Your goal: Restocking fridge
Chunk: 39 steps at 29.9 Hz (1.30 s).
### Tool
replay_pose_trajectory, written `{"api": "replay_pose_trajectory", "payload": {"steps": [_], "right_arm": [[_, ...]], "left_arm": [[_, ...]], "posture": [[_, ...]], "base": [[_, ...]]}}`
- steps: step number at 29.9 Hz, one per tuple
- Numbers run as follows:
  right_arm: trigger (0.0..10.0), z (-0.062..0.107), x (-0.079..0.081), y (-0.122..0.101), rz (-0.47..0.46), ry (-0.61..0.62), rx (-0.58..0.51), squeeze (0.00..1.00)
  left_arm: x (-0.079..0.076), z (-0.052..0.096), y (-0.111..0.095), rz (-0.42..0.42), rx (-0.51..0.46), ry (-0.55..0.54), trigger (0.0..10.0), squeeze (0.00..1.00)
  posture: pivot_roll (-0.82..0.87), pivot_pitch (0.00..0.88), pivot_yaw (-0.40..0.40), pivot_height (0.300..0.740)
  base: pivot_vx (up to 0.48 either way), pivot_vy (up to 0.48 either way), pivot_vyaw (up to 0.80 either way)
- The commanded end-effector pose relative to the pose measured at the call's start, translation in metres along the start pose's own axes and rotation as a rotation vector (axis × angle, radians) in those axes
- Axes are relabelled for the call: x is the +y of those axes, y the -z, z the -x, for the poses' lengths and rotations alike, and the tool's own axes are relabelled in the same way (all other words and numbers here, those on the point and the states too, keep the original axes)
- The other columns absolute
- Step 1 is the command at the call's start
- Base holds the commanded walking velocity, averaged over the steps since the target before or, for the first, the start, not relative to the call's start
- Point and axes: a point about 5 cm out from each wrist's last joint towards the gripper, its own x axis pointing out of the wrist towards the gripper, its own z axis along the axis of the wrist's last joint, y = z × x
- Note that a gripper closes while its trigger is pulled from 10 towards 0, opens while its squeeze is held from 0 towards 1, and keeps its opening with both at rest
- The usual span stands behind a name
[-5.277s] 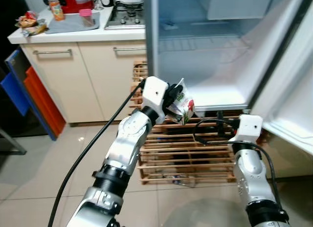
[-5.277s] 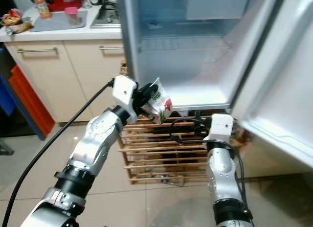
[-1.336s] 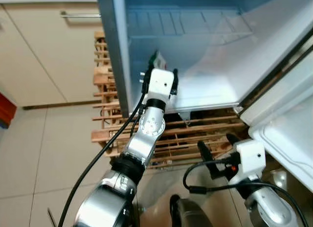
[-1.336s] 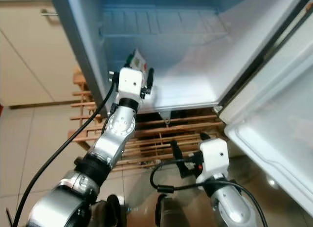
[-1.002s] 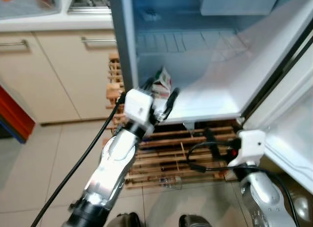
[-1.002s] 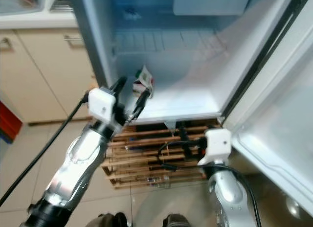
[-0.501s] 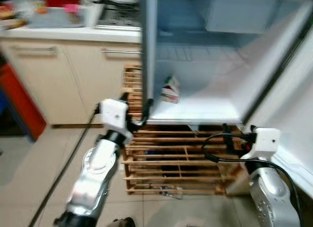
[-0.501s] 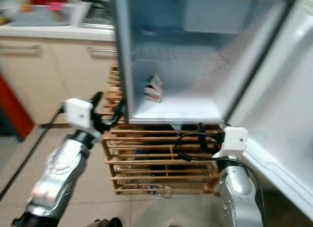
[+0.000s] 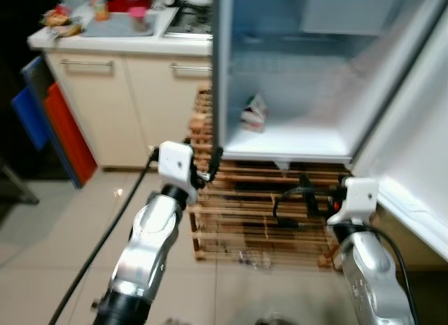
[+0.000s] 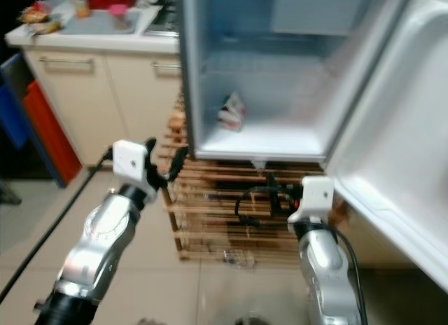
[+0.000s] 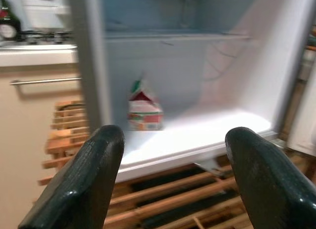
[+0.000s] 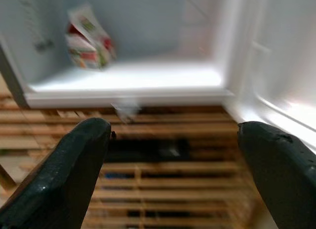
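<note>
We are standing before the open fridge [image 9: 280,139], which is taking up the upper right of the head views, its door [image 10: 392,171] swung out along the right edge. Below it, across the middle of the frame, a wooden rack [image 9: 238,213] is sitting on the floor, and the counter [image 9: 119,41] is running across the upper left, where a bottle [image 9: 101,6] and a pink-lidded cup [image 9: 137,18] are waiting.

The carton [image 9: 254,113] is resting upright on the fridge floor, toward its left wall, apart from both arms.

Our left gripper [image 9: 203,167] is hanging in the lower middle of the frame, in front of the rack, fingers spread wide and holding nothing. Our right gripper [image 9: 304,195] is sitting lower right, jaws likewise wide apart and empty.

We are judging this item placed, so the step in hand is drawing back the arms. To do it well, we should be keeping both arms low and clear of the door edge as they come back.
</note>
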Motion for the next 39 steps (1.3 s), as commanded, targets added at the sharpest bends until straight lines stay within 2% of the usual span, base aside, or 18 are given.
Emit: {"api": "replay_pose_trajectory", "payload": {"steps": [1, 6, 10, 14, 15, 19, 21, 22, 23, 24, 25, 27, 29, 30, 31, 33, 37, 39], "right_arm": [[10.0, 0.002, -0.008, 0.005, 0.026, 0.011, 0.024, 0.05], [10.0, 0.015, -0.017, 0.038, 0.075, -0.023, 0.189, 0.04], [10.0, 0.050, -0.044, 0.101, 0.221, -0.027, 0.576, 0.04], [10.0, 0.084, -0.090, 0.132, 0.291, 0.199, 0.820, 0.04], [10.0, 0.084, -0.090, 0.132, 0.291, 0.199, 0.820, 0.04], [10.0, 0.100, -0.132, 0.125, 0.346, 0.515, 0.896, 0.05], [10.0, 0.104, -0.142, 0.122, 0.327, 0.611, 0.907, 0.04], [10.0, 0.106, -0.150, 0.119, 0.312, 0.665, 0.909, 0.04], [10.0, 0.106, -0.150, 0.119, 0.312, 0.665, 0.909, 0.04], [10.0, 0.108, -0.157, 0.115, 0.289, 0.709, 0.902, 0.04], [10.0, 0.108, -0.157, 0.115, 0.289, 0.709, 0.902, 0.04], [10.0, 0.112, -0.187, 0.094, 0.299, 0.824, 0.865, 0.05], [10.0, 0.110, -0.209, 0.072, 0.313, 0.905, 0.793, 0.04], [10.0, 0.110, -0.209, 0.072, 0.313, 0.905, 0.793, 0.04], [10.0, 0.096, -0.219, 0.051, 0.318, 0.941, 0.678, 0.04], [10.0, 0.080, -0.223, 0.031, 0.439, 0.915, 0.593, 0.04], [10.0, 0.031, -0.210, -0.005, 0.263, 0.710, 0.371, 0.03], [10.0, 0.024, -0.204, -0.008, 0.240, 0.651, 0.345, 0.02]], "left_arm": [[0.001, -0.002, 0.002, 0.014, 0.003, -0.001, 10.0, 0.00], [0.005, -0.004, 0.009, 0.013, 0.024, -0.003, 10.0, 0.00], [0.008, -0.004, 0.018, 0.035, 0.063, -0.018, 10.0, 0.00], [0.020, -0.001, 0.041, 0.053, 0.170, -0.084, 10.0, 0.00], [0.020, -0.001, 0.041, 0.053, 0.170, -0.084, 10.0, 0.00], [0.029, 0.006, 0.070, 0.043, 0.329, -0.131, 10.0, 0.00], [0.030, 0.010, 0.083, 0.012, 0.423, -0.134, 10.0, 0.00], [0.031, 0.016, 0.098, -0.007, 0.539, -0.136, 10.0, 0.00], [0.031, 0.016, 0.098, -0.007, 0.539, -0.136, 10.0, 0.00], [0.031, 0.024, 0.112, -0.018, 0.650, -0.133, 10.0, 0.00], [0.031, 0.024, 0.112, -0.018, 0.650, -0.133, 10.0, 0.00], [0.031, 0.042, 0.135, -0.007, 0.823, -0.103, 10.0, 0.00], [0.034, 0.056, 0.150, 0.001, 0.918, -0.091, 10.0, 0.00], [0.034, 0.056, 0.150, 0.001, 0.918, -0.091, 10.0, 0.00], [0.037, 0.067, 0.160, 0.005, 0.982, -0.092, 10.0, 0.00], [0.039, 0.074, 0.165, -0.008, 1.016, -0.085, 10.0, 0.00], [0.040, 0.083, 0.172, -0.058, 1.068, -0.026, 10.0, 0.00], [0.040, 0.083, 0.173, -0.070, 1.072, -0.022, 10.0, 0.00]], "posture": [[-0.19, 0.000, 0.029, 0.740], [-0.20, 0.000, 0.035, 0.740], [-0.20, 0.000, 0.039, 0.740], [-0.19, 0.000, 0.040, 0.740], [-0.19, 0.000, 0.040, 0.740], [-0.20, 0.000, 0.039, 0.740], [-0.20, 0.000, 0.039, 0.740], [-0.19, 0.000, 0.038, 0.740], [-0.19, 0.000, 0.038, 0.740], [-0.19, 0.000, 0.038, 0.740], [-0.19, 0.000, 0.038, 0.740], [-0.19, 0.000, 0.039, 0.740], [-0.19, 0.000, 0.041, 0.740], [-0.19, 0.000, 0.041, 0.740], [-0.20, 0.000, 0.043, 0.740], [-0.20, 0.000, 0.047, 0.740], [-0.20, 0.000, 0.054, 0.740], [-0.20, 0.000, 0.054, 0.740]], "base": [[0.000, 0.000, 0.00], [0.000, -0.270, 0.00], [0.060, -0.427, 0.00], [0.261, -0.399, 0.00], [0.270, -0.394, 0.00], [0.172, -0.163, 0.00], [0.000, 0.000, 0.00], [0.000, 0.000, 0.00], [0.000, 0.000, 0.00], [0.000, 0.000, 0.00], [0.000, 0.000, 0.00], [0.000, 0.000, 0.00], [0.000, 0.000, 0.00], [0.000, 0.000, 0.00], [0.000, 0.000, 0.00], [0.000, 0.000, 0.00], [0.000, 0.000, 0.00], [0.000, 0.000, 0.00]]}}
